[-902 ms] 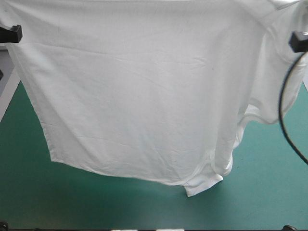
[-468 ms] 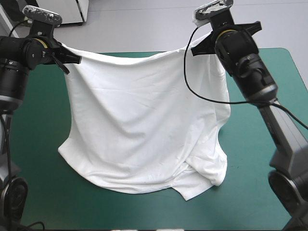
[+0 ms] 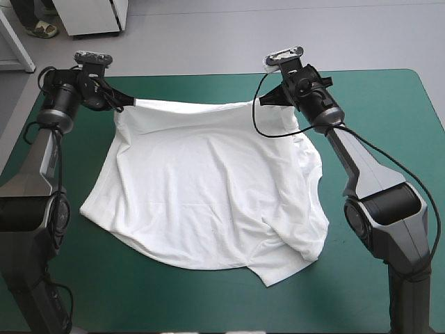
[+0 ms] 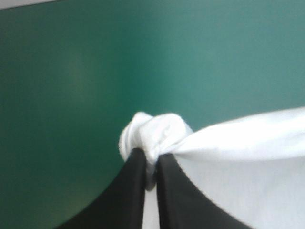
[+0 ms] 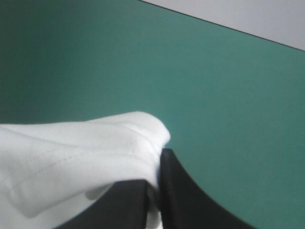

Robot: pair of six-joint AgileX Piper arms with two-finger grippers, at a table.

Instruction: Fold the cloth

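Observation:
The white T-shirt (image 3: 208, 188) lies mostly spread on the teal-green table, its far edge held taut well above the cover between the two grippers. My left gripper (image 3: 128, 103) is shut on the far left corner, which bunches into a small knot (image 4: 152, 136) past the black fingertips. My right gripper (image 3: 263, 101) is shut on the far right corner (image 5: 138, 131). The near right part of the shirt is rumpled, and a sleeve (image 3: 281, 268) pokes out toward the near edge.
Bare teal-green cover (image 3: 389, 125) lies to the right of the shirt and along the near edge (image 3: 139, 299). The table's far edge (image 3: 208, 73) runs just beyond both grippers.
Both grippers have come down and moved toward the far edge with the shirt; it hung high over the table before, and now most of it rests spread on the cover.

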